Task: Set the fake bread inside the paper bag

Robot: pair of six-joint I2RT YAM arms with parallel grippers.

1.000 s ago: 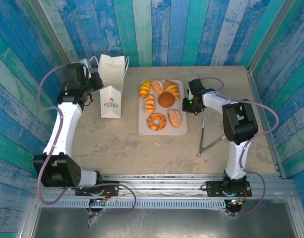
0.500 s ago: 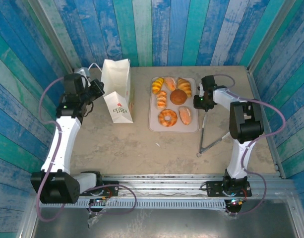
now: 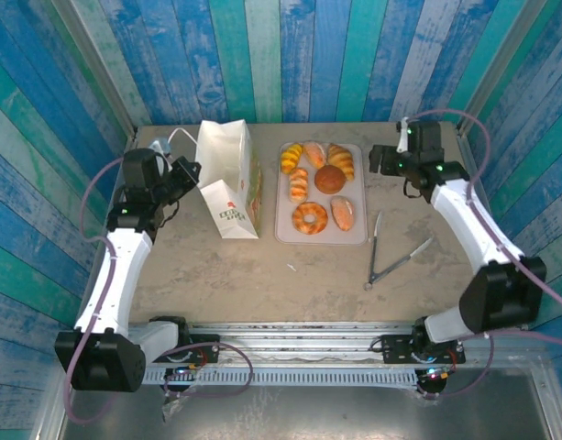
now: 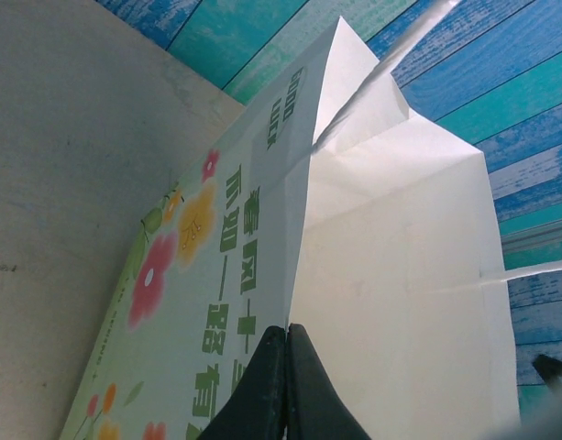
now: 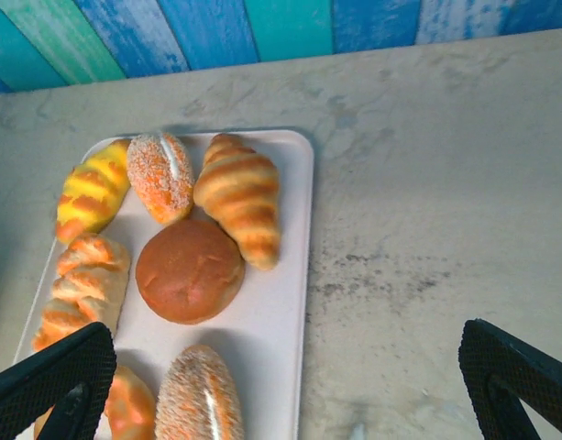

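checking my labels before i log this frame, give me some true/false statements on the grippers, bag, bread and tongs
1. The left gripper is shut on the rim of the paper bag. True.
2. The right gripper holds a croissant. False: it is open and empty.
3. The tongs lie on the tray. False: they lie on the table, to the right of the tray.
4. The round brown bun sits on the tray. True.

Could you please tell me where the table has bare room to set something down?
The widest bare stretch is the near part of the table, bordered by the paper bag, the tray and the tongs. A narrow strip runs between bag and tray. The tray itself is crowded with bread.
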